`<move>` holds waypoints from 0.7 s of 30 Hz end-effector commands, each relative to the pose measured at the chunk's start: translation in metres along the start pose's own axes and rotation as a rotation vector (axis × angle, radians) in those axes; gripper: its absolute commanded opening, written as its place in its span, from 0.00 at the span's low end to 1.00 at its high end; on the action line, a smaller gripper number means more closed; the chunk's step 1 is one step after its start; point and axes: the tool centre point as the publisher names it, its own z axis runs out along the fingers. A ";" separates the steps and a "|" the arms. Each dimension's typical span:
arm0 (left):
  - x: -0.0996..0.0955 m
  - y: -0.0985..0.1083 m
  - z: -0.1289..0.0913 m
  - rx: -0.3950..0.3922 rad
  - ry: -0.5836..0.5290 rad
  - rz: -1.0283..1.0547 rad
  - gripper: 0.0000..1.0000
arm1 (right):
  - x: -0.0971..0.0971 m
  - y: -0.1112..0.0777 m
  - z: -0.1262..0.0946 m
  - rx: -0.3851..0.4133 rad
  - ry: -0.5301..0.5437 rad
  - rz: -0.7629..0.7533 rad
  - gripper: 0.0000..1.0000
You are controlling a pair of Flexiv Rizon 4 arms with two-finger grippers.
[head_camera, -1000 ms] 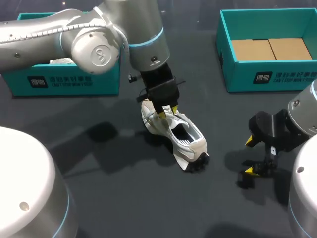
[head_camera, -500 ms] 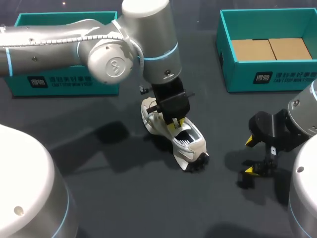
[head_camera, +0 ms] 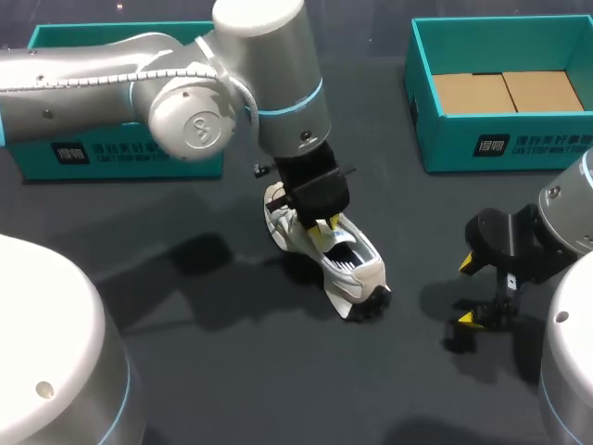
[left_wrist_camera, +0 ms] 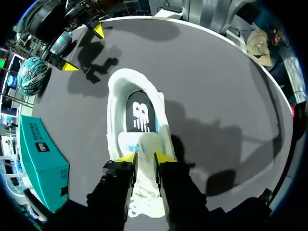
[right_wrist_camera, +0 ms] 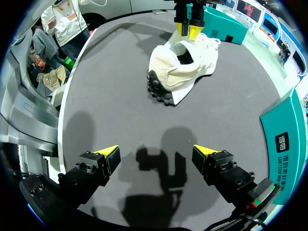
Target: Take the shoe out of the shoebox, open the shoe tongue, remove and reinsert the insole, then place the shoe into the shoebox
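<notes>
Shoe tongue (left_wrist_camera: pixel 146 142) clamped between left fingers (left_wrist_camera: pixel 126 157); right fingers (right_wrist_camera: pixel 108 150) spread apart, well away from shoe (right_wrist_camera: pixel 185 62)

Shoe (head_camera: pixel 359 267) looked like soft white cloth, sole (head_camera: pixel 369 306) maybe rubber. Table (head_camera: pixel 232 371) was matt, left arm (head_camera: pixel 269 65) smooth glossy metal, box (head_camera: pixel 519 144) cardboard.

Left hand (left_wrist_camera: pixel 145 157) pointing down, fingers nearly together, right hand (right_wrist_camera: pixel 155 150) low, fingers spread wide

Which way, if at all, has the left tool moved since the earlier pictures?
Yes: the left tool went away from the left shoebox, farther along the shoe.
</notes>
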 end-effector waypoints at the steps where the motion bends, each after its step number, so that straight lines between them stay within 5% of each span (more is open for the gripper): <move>1: -0.008 0.002 0.032 -0.001 0.007 -0.011 0.24 | 0.002 0.000 -0.001 0.001 -0.003 0.000 1.00; 5: -0.005 -0.003 0.033 -0.016 0.018 0.022 0.29 | 0.002 0.000 -0.001 0.001 -0.003 0.000 1.00; 18: 0.010 -0.030 -0.060 -0.031 -0.094 0.050 0.39 | 0.002 0.000 -0.001 0.001 -0.003 0.000 1.00; 21: 0.007 -0.033 -0.071 -0.002 -0.083 0.007 0.48 | 0.002 0.000 -0.001 0.001 -0.003 0.000 1.00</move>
